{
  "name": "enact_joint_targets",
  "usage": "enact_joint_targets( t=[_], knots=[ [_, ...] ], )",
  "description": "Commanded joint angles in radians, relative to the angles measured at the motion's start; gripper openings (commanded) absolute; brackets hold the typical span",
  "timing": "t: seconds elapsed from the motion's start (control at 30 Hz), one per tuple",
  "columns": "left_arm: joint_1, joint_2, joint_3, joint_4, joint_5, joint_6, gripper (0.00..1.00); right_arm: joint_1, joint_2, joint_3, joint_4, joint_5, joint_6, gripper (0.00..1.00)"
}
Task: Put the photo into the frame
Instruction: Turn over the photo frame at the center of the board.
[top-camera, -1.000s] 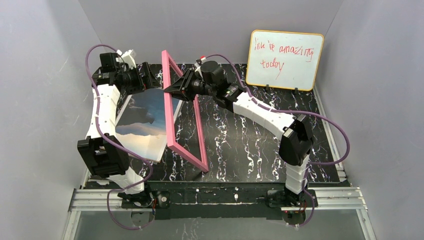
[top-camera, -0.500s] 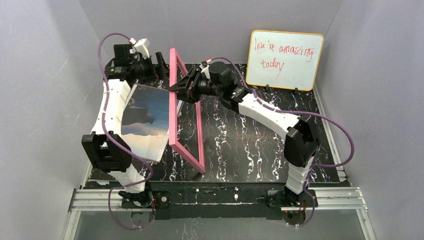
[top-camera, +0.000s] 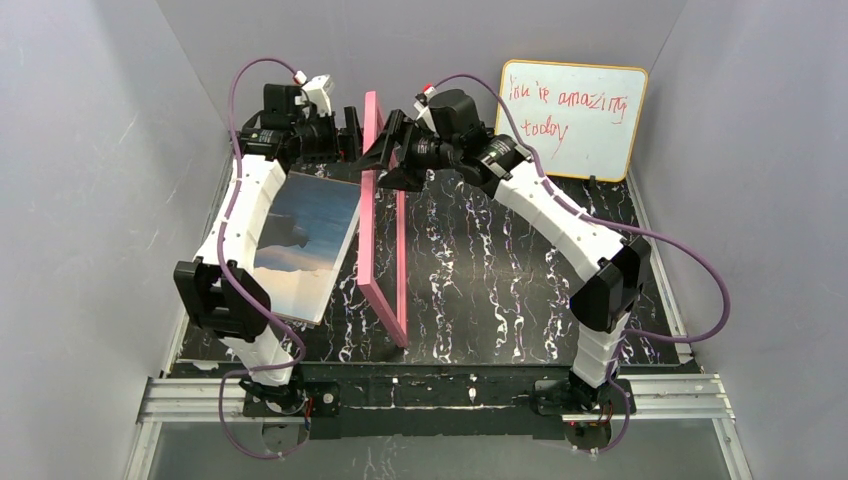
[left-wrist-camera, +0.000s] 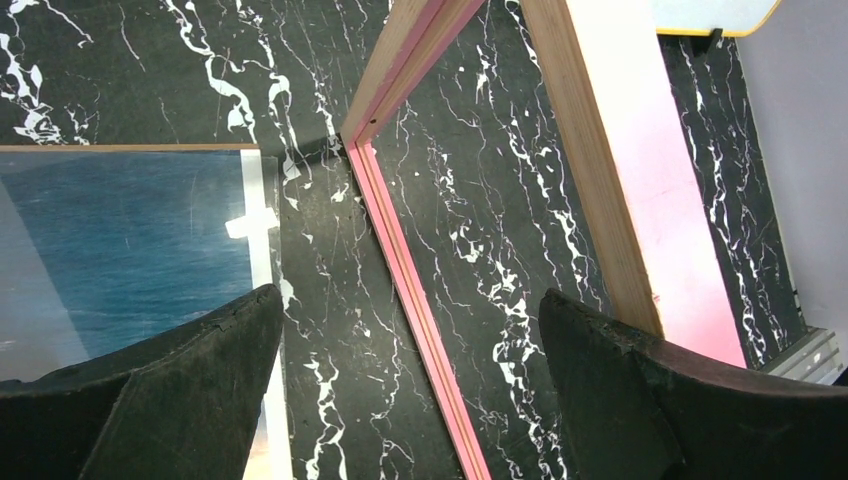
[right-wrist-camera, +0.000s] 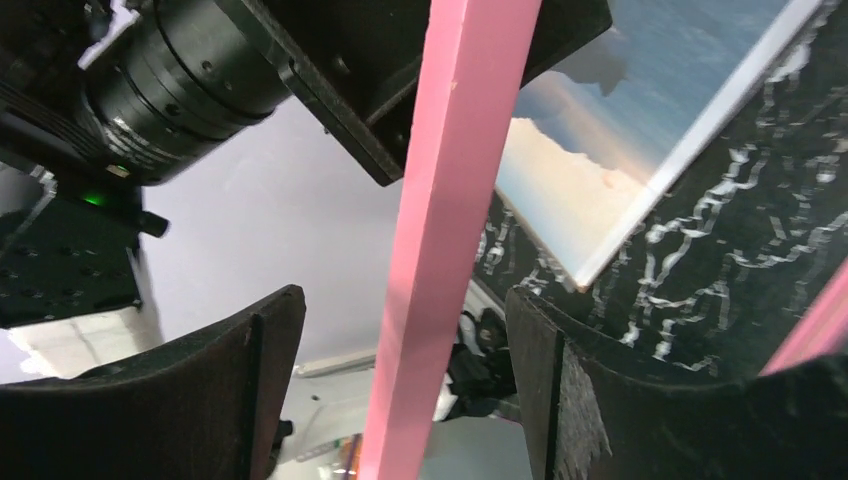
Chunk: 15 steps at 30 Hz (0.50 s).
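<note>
Standing on edge and almost upright, the frame (top-camera: 385, 250) splits the worktop (top-camera: 500, 270) front to back. Bare marble runs from its right side to the whiteboard (top-camera: 570, 120) propped against the back wall. On its left, the photo (top-camera: 305, 245) fills most of the strip beside the side wall, leaving a narrow lane along the frame's foot. At the far top corner, the right gripper (top-camera: 385, 150) straddles the pink rail, its fingers (right-wrist-camera: 200, 400) standing off on both sides, and the left gripper (left-wrist-camera: 410, 300) crowds in opposite, spread wide.
</note>
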Motion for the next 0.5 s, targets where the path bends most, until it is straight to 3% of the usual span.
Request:
enact_joint_targets(
  t=[0.0, 0.27, 0.47],
  knots=[
    [-0.042, 0.008, 0.047, -0.013, -0.038, 0.019, 0.98, 0.001, -0.022, 0.068, -0.256, 0.069, -0.208, 0.81],
    [-0.138, 0.05, 0.099, -0.013, -0.094, 0.024, 0.98, 0.0, 0.005, 0.19, -0.41, 0.102, -0.319, 0.77],
    [-0.166, 0.071, 0.117, -0.016, -0.127, 0.032, 0.98, 0.0, -0.021, 0.225, -0.522, 0.229, -0.383, 0.62]
  ],
)
